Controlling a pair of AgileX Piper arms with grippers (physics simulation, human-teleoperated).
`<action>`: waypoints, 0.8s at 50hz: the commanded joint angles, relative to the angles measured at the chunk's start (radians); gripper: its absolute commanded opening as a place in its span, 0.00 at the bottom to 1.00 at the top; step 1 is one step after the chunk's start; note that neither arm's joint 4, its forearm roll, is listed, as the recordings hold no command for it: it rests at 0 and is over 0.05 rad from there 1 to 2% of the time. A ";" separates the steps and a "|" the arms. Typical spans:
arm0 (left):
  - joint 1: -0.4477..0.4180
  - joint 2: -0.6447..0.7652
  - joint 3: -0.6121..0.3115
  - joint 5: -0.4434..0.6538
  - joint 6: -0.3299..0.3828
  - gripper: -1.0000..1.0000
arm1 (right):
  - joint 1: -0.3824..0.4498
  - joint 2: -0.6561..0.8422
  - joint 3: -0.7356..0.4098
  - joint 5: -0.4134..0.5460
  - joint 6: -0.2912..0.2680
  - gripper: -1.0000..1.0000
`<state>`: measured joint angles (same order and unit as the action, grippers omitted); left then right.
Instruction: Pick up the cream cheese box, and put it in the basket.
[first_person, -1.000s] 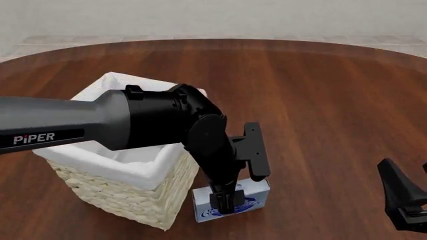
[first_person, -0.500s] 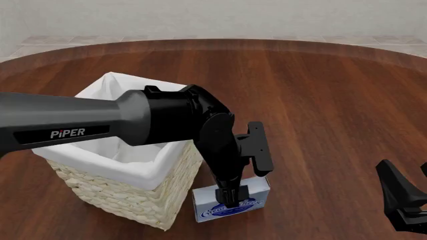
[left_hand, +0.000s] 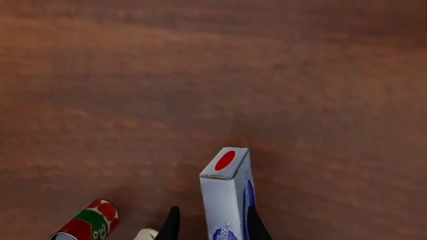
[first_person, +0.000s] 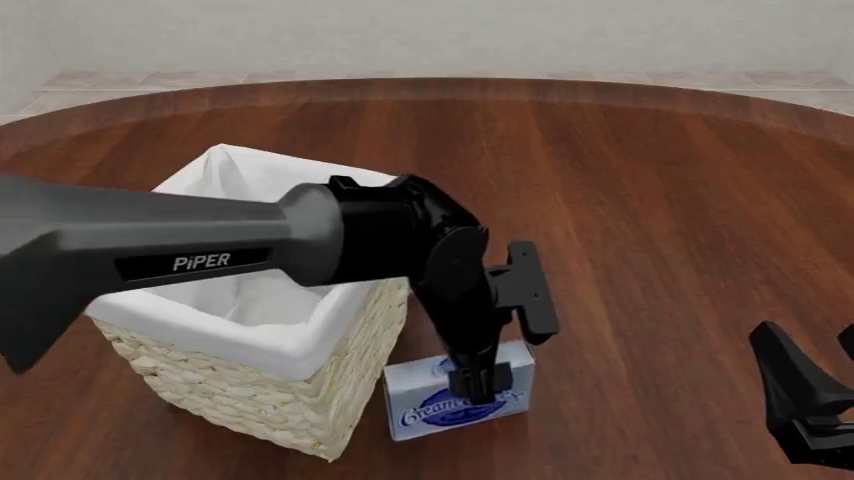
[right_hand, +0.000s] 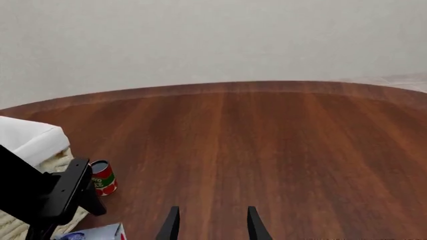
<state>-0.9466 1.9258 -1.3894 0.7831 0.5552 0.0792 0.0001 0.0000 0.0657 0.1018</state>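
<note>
The cream cheese box (first_person: 434, 408) stands on edge on the table, right beside the basket (first_person: 287, 345) at its near right corner. My left gripper (first_person: 477, 384) reaches down over the box from above. In the left wrist view the box (left_hand: 227, 192), red mark on its end face, sits between the fingers of the left gripper (left_hand: 213, 212); one finger touches it and the other stands off with a gap, so the gripper is open. The right gripper (right_hand: 211, 212) is open and empty, low at the near right (first_person: 817, 378). The box's corner (right_hand: 97, 232) shows in the right wrist view.
A small red-green can (left_hand: 87, 225) lies close to the box, standing behind it in the right wrist view (right_hand: 102, 178). The basket's white liner (right_hand: 30, 139) shows there too. The left arm's body hides part of the basket's rim. Bare wood table (first_person: 641, 200) stretches far and right.
The left arm has pushed slightly forward and right over the box, and its fingers sit a little higher on it. More of the box's logo face shows. The right gripper has barely moved.
</note>
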 joint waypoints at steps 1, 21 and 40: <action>0.011 0.053 -0.049 -0.008 -0.009 1.00 | 0.001 0.000 0.000 0.008 0.005 1.00; -0.022 0.105 -0.009 -0.050 -0.042 1.00 | 0.002 0.000 0.000 0.014 0.013 1.00; -0.028 0.120 -0.034 -0.043 -0.044 1.00 | 0.004 0.000 0.000 0.015 0.014 1.00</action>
<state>-0.9773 2.0232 -1.4127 0.7415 0.5104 0.0827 0.0001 0.0000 0.0791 0.1143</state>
